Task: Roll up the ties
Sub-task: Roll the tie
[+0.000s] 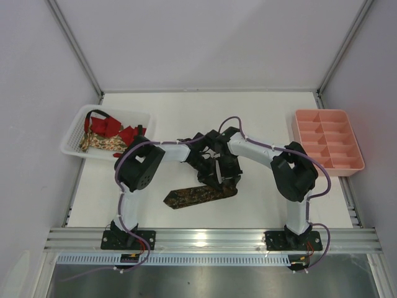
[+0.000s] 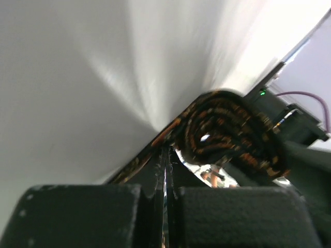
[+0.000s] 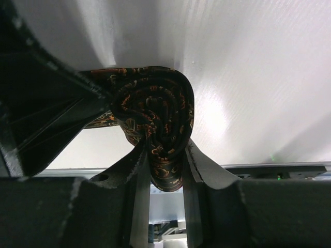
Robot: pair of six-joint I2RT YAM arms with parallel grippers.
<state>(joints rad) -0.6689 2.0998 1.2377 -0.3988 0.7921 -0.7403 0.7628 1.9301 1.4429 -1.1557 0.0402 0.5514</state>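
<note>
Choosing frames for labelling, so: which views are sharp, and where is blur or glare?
Top external: evenly lit, sharp, only soft shadows. Left wrist: table smeared, overexposed at upper right, near foreground out of focus. Right wrist: rolled brown tie fairly crisp, a glare patch on the table beside it.

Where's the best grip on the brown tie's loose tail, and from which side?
Probably the flat tail just short of the roll, coming from above with fingers across its narrow width. It lies flat on the table, so there's no edge to take side-on, and the right gripper pinches the roll.
</note>
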